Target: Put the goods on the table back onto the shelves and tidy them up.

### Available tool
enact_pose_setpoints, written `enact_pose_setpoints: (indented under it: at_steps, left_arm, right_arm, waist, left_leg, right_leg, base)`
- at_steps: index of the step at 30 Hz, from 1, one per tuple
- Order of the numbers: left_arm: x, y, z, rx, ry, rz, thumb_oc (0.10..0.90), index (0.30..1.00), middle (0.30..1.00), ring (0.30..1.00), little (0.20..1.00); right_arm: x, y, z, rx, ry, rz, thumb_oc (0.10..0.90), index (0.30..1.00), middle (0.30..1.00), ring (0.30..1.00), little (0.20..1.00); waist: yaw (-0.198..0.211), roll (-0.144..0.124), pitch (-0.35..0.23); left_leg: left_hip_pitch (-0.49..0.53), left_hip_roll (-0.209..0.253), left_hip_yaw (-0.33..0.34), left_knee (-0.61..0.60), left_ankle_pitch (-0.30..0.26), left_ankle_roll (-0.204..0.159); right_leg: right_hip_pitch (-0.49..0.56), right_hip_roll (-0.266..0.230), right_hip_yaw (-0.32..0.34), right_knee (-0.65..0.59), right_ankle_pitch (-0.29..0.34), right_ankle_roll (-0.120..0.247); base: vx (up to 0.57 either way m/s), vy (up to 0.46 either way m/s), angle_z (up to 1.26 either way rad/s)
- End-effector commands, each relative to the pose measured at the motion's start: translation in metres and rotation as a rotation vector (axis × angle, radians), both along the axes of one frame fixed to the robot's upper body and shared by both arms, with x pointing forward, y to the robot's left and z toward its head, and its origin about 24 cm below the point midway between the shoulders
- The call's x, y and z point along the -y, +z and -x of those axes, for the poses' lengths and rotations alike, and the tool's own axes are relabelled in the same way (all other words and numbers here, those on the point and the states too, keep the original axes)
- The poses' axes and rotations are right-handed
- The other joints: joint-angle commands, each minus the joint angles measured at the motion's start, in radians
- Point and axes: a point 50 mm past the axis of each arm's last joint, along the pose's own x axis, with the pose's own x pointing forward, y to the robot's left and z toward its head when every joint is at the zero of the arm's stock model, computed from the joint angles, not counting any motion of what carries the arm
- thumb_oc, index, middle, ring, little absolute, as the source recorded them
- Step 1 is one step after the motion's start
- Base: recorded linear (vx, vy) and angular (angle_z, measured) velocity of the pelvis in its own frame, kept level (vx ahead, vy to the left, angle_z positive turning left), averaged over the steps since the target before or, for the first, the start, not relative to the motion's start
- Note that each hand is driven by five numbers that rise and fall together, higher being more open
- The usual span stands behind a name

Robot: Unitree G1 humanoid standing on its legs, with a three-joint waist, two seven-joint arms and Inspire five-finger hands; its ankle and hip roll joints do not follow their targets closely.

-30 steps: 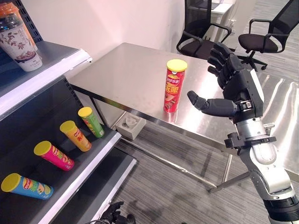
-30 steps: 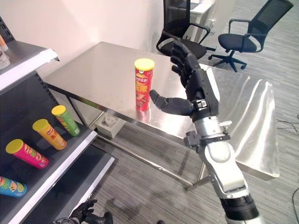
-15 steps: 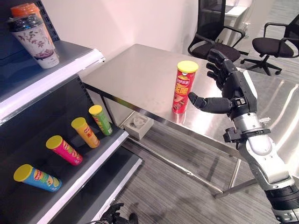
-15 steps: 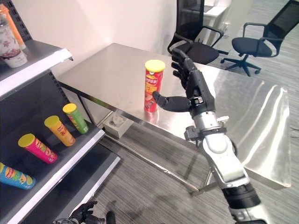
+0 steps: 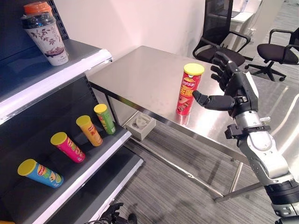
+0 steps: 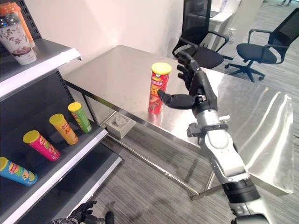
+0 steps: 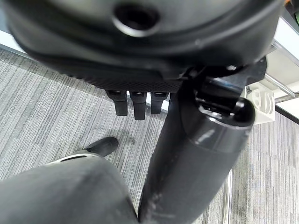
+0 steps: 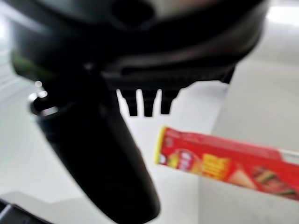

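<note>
Red can (image 5: 189, 89) with yellow lid: seen upright on the steel worktop (image 5: 140, 74), near its front edge. Right hand (image 5: 232, 87) is held just beside the can, on its right side; fingers (image 5: 219, 70) are spread apart and straight, thumb pointed toward the can body. Contact between thumb and can cannot be told from the eye views. In the right wrist view the can (image 8: 229, 167) is seen past the fingers (image 8: 147, 103), which are straight and not closed on it.

Left hand (image 7: 140, 100) is seen in its own wrist view, hanging over grey floor, fingers (image 7: 135, 106) straight and relaxed, nothing held.

Shelf unit at left. On the lower shelf (image 5: 88, 161) four cans are standing upright, in a row: green can (image 5: 105, 119), orange can (image 5: 89, 130), pink can (image 5: 68, 147), blue can (image 5: 40, 173). They are set apart from one another, lids on top. On the upper shelf (image 5: 56, 77) a patterned cup (image 5: 46, 33) is standing upright.

Two black office chairs (image 5: 219, 37) are noted behind the worktop.
</note>
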Motion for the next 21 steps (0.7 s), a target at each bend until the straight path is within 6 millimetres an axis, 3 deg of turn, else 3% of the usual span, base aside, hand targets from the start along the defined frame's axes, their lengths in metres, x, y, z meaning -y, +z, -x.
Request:
enact_pose_setpoints:
  at_steps: [1,21]
  left_arm:
    - [-0.009,0.004,-0.008,0.023,-0.109,-0.051,0.8,0.9,0.9,0.9,0.9]
    - [-0.015,0.004,-0.005,0.011,-0.111,-0.064,0.8,0.9,0.9,0.9,0.9]
  right_arm:
    - [-0.001,0.076,0.002,0.303,0.02,-0.014,0.8,0.9,0.9,0.9,0.9]
    - [0.017,0.077,-0.02,0.231,-0.044,-0.08,0.8,0.9,0.9,0.9,0.9]
  waist:
    - [0.046,-0.035,-0.005]
    - [0.086,-0.057,-0.008]
  left_leg:
    - [0.024,0.016,0.012,0.006,-0.111,-0.021]
    - [0.004,0.001,-0.019,0.006,-0.112,-0.022]
  right_leg:
    - [0.075,-0.078,-0.06,0.01,0.019,0.049]
    - [0.088,-0.081,-0.095,0.006,0.045,0.057]
  base:
    - [0.03,-0.014,0.12]
    - [0.02,-0.001,0.06]
